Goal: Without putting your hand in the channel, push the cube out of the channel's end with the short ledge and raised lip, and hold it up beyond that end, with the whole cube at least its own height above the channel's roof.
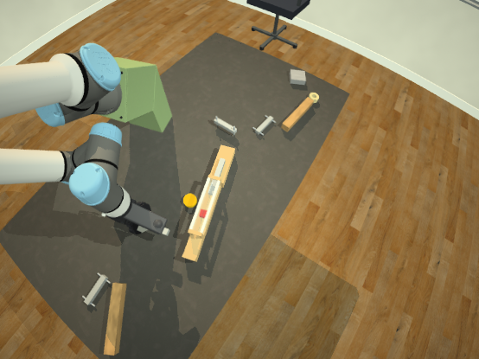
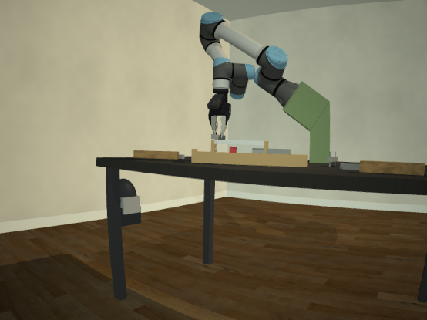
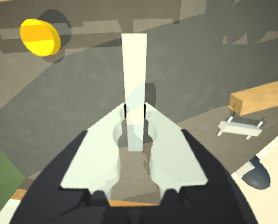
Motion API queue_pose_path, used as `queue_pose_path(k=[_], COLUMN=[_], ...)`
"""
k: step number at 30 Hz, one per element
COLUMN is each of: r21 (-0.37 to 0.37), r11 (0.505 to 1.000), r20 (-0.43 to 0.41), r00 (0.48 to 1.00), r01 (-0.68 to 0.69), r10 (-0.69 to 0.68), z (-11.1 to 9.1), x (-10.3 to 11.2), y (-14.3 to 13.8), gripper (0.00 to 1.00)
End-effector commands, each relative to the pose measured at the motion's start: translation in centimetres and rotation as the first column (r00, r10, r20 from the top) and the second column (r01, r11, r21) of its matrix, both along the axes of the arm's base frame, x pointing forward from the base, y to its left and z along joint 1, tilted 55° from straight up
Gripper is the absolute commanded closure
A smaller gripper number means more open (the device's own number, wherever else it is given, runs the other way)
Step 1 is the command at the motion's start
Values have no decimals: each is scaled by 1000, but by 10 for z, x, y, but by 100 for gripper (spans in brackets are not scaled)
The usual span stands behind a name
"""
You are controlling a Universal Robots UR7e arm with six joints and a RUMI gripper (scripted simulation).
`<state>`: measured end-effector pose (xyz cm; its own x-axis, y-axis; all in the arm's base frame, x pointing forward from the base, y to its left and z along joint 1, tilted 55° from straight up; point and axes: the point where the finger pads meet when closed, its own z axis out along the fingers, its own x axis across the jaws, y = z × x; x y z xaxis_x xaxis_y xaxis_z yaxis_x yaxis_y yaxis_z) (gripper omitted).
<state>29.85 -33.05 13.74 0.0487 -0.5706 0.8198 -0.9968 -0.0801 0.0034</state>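
Note:
The red cube (image 1: 202, 213) (image 2: 233, 149) sits inside the channel (image 1: 193, 248) (image 2: 247, 159), a long wooden base with a clear roof, toward its near end. A grey bar (image 1: 220, 167) (image 2: 274, 151) lies on the channel's far part. My gripper (image 1: 164, 231) (image 2: 218, 133) (image 3: 135, 104) is shut on a thin white stick (image 3: 135, 70) that points away from the fingers. It hangs above the table, just beside the channel's near end and about level with its roof.
A yellow disc (image 1: 189, 200) (image 3: 40, 37) lies next to the channel. Grey T-shaped tools (image 1: 225, 125) (image 1: 264, 125) (image 1: 96, 290) (image 3: 241, 127), wooden blocks (image 1: 298, 113) (image 1: 114, 318) and a grey cube (image 1: 297, 77) lie around the dark table top. The green arm base (image 1: 138, 96) stands at the left.

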Motion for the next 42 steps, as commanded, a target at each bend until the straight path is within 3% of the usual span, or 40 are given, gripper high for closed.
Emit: queue_pose_path(k=[1,42], r21=[1,1], r11=[1000,1000], r20=[0,0], r00=[1000,1000], r01=[1,1], r10=[-1,-1], z=[6,10], x=[0,-1], y=[8,13], gripper=[100,100])
